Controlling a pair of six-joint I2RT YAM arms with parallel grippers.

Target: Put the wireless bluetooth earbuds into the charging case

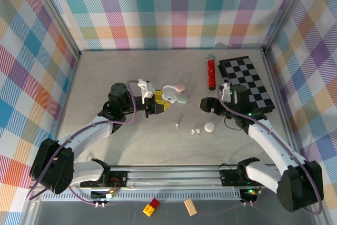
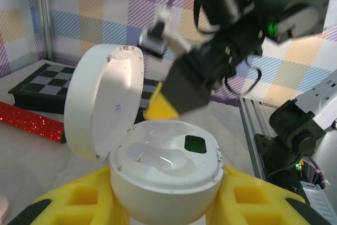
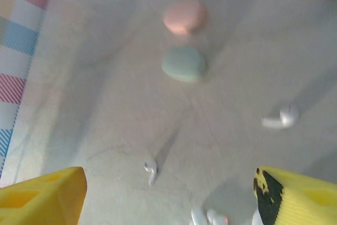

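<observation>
Likely light and slippery, the earbud (image 3: 150, 170) at lower centre suits a stem pinch from the spread-apart right tool (image 3: 168, 196); the left tool (image 2: 164, 210) clamps the charging case (image 2: 164, 168).

The left arm (image 1: 89, 130) rises from the lower left of the top view to the centre. Its left gripper (image 1: 160, 99) points right, with yellow fingers (image 2: 247, 198) clamped on the open white charging case (image 2: 168, 162). The right arm (image 1: 274, 146) climbs from the lower right. The right gripper (image 1: 206, 105) points left with its jaws spread wide, and its fingers (image 3: 45, 193) sit at the bottom corners of the right wrist view.
</observation>
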